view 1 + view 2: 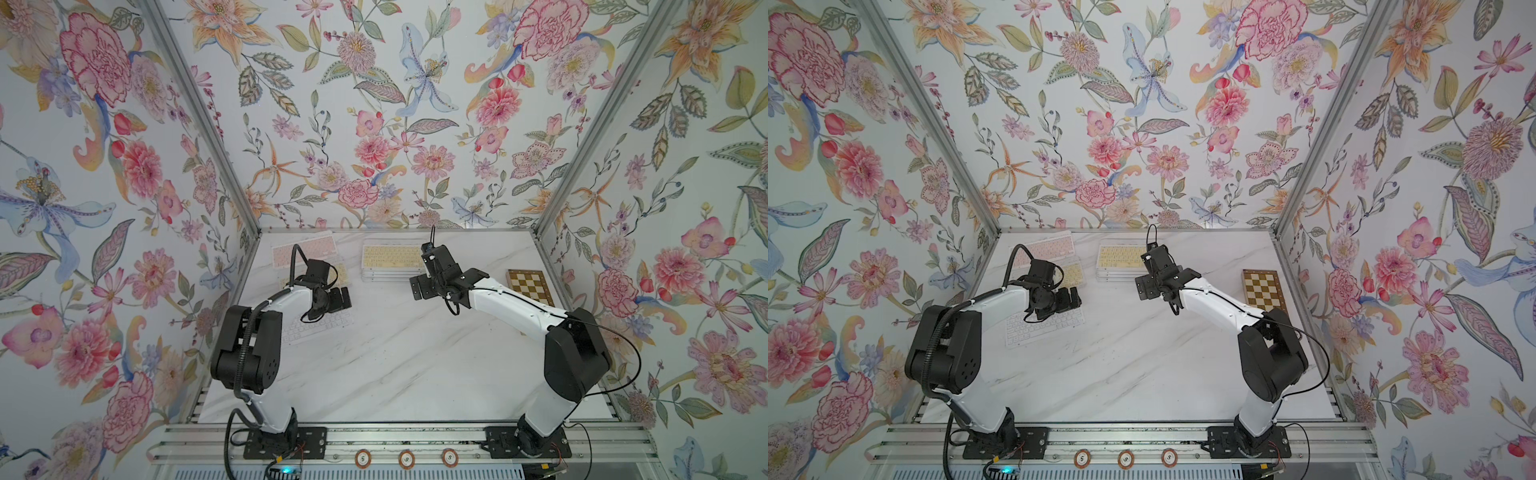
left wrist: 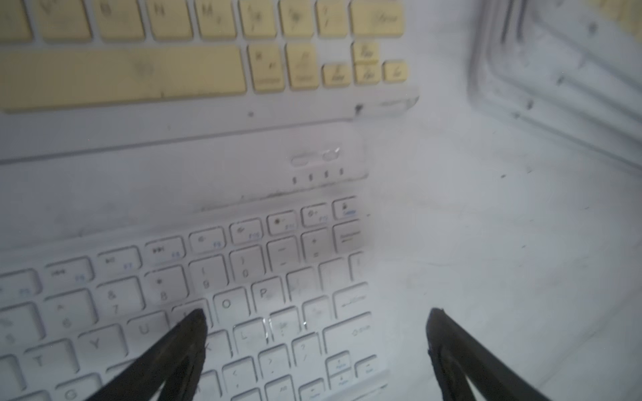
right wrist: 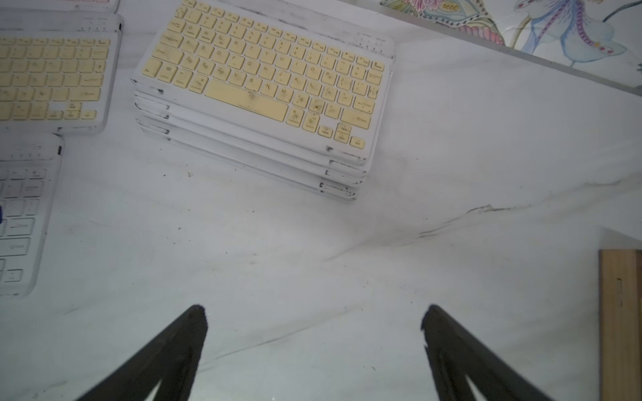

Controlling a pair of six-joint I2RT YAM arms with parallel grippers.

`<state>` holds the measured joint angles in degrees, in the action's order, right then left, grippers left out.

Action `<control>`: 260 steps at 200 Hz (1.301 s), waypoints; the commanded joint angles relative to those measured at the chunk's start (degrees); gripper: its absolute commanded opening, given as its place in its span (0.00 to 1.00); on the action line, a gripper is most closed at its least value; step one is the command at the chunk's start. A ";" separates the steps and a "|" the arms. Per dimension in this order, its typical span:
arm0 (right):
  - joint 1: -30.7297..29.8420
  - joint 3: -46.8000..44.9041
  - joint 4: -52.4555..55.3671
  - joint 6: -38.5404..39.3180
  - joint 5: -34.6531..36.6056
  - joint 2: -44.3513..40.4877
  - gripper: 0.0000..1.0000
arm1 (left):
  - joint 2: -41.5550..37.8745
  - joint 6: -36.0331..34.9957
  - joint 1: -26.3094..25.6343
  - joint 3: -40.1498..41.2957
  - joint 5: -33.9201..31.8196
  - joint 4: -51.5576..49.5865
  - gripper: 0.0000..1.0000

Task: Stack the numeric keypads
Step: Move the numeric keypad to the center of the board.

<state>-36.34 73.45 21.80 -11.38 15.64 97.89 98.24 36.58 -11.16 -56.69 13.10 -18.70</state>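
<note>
A stack of several numeric keypads (image 1: pixel 388 259) (image 1: pixel 1121 257) (image 3: pixel 267 80), the top one with yellow keys, stands at the back middle of the table. A white-keyed keypad (image 1: pixel 320 326) (image 2: pixel 208 312) lies flat at the left. Behind it are a loose yellow-keyed keypad (image 1: pixel 1073 268) (image 2: pixel 139 52) and a pink-keyed keypad (image 1: pixel 303 251) (image 1: pixel 1044 247). My left gripper (image 1: pixel 338 299) (image 2: pixel 314 312) is open over the white keypad's right end, one finger above its keys and the other above bare table. My right gripper (image 1: pixel 448 282) (image 3: pixel 314 309) is open and empty over bare table, in front of the stack.
A brown-and-cream chessboard (image 1: pixel 531 286) (image 1: pixel 1264 291) (image 3: pixel 620 312) lies near the right wall. Floral walls enclose the marble table (image 1: pixel 415 365) on three sides. Three round chips (image 1: pixel 406 458) sit on the front rail between the arm bases.
</note>
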 commanded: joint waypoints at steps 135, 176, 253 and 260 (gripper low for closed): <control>4.13 -15.01 -4.39 -11.63 -9.00 -12.88 0.99 | 6.34 12.27 -17.37 9.27 5.32 14.70 0.99; 10.12 -19.78 -6.27 -14.02 -15.35 -16.38 0.99 | 6.83 17.21 -24.87 8.14 6.39 18.07 0.99; 14.64 -27.38 -14.92 -20.13 -30.71 -16.69 0.99 | -2.89 11.61 -23.09 -5.70 4.74 5.32 0.99; 14.12 -28.27 -17.12 -22.41 -32.40 -15.91 0.99 | -4.26 10.07 -20.75 -6.13 4.63 3.94 0.99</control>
<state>-21.50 47.70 11.20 -27.79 -8.19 80.09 100.14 51.44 -38.02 -58.59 18.09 -5.39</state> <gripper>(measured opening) 0.992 0.993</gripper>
